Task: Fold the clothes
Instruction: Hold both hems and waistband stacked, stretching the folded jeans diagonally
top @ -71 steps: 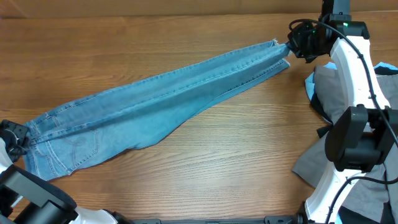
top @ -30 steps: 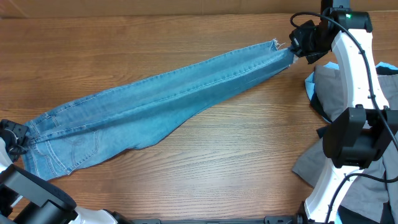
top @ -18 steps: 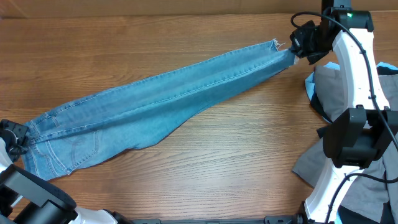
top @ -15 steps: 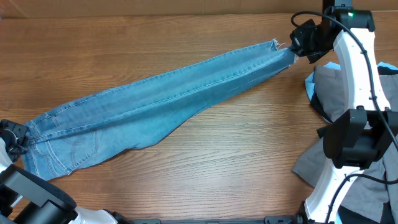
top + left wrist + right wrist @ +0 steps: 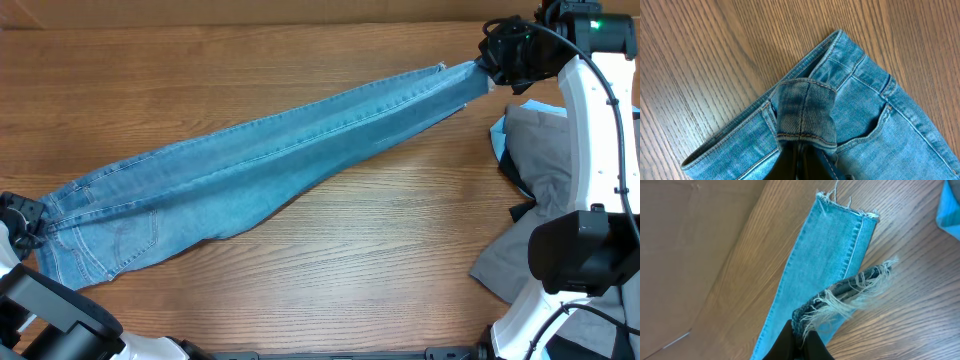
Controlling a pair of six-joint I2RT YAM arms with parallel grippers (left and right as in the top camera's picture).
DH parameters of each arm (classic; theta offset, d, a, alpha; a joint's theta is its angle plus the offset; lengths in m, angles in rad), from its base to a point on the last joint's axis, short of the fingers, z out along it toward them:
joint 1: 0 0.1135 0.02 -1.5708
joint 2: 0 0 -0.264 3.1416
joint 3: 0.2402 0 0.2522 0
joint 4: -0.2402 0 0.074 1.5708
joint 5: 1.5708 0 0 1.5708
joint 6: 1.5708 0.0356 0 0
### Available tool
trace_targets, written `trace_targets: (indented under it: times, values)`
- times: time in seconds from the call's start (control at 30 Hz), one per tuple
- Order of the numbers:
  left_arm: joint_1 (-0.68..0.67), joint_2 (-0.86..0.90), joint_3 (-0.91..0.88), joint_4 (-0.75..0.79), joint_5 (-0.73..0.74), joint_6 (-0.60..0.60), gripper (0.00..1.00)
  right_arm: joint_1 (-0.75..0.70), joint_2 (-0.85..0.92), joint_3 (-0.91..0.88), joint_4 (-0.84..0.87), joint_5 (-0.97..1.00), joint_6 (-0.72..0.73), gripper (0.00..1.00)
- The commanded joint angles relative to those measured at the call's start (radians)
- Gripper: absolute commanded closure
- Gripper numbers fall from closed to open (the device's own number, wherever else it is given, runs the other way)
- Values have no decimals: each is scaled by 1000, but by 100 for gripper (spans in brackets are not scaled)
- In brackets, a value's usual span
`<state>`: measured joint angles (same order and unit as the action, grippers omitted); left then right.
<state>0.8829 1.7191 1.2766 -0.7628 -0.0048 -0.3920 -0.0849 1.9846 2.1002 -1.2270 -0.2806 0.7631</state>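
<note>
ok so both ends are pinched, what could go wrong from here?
1. The right gripper seems to pinch only one leg's frayed hem; the other hem lies flat, so the legs may separate when lifted.
2. The left gripper holds just a small waistband fold of the jeans; tension could pull it free.

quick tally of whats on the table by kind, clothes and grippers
jeans: 1
heap of other clothes (grey, pale blue, dark; number of pieces unclear): 1
grippers: 2, the left gripper and the right gripper, each shut on the jeans
total: 4
</note>
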Motion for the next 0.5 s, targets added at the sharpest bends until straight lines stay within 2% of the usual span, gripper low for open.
trace_targets:
  times: [0.0, 0.47]
  values:
    - [6, 6, 25, 5, -50, -13, 96, -23, 0, -9, 6, 75, 3, 96]
    - [-1, 6, 25, 9, -47, -16, 96, -17, 221, -23, 112, 63, 79, 96]
